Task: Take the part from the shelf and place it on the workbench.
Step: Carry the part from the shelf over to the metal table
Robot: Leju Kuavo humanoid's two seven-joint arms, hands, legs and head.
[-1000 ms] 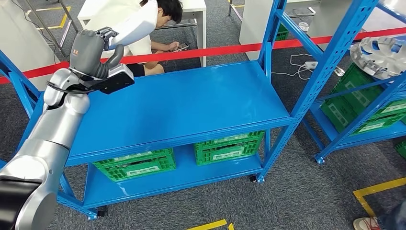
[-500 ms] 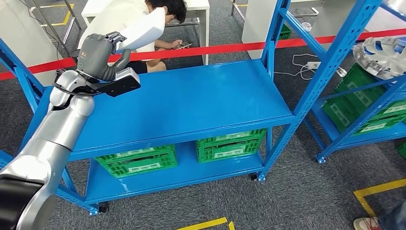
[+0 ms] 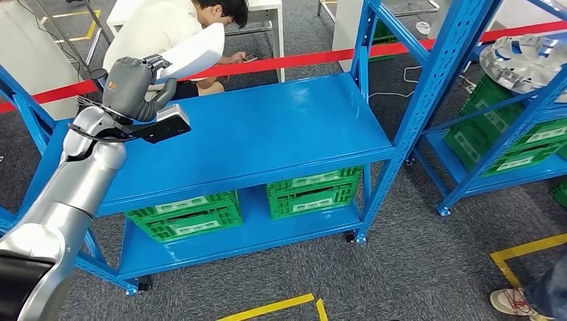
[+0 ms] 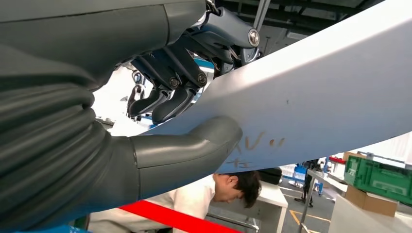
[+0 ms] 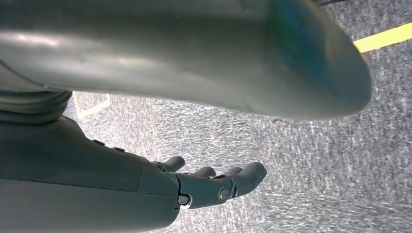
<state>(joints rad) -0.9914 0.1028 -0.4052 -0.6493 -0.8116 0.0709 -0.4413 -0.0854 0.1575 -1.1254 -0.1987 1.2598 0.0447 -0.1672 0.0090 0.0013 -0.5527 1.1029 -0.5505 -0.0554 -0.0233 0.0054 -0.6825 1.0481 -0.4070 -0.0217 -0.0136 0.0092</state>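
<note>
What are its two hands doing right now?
Left hand: holding the white part.
Right hand: holds nothing, fingers loosely curled above the floor.

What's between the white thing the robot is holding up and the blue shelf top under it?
Nothing. In the head view the left hand holds the white part up, and the blue shelf top beneath is bare.

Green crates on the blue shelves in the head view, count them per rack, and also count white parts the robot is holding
Green crates, bottom shelf of near rack: 4
Green crates, right rack: at least 2, partly hidden
White part held in left hand: 1
Total: at least 7
</note>
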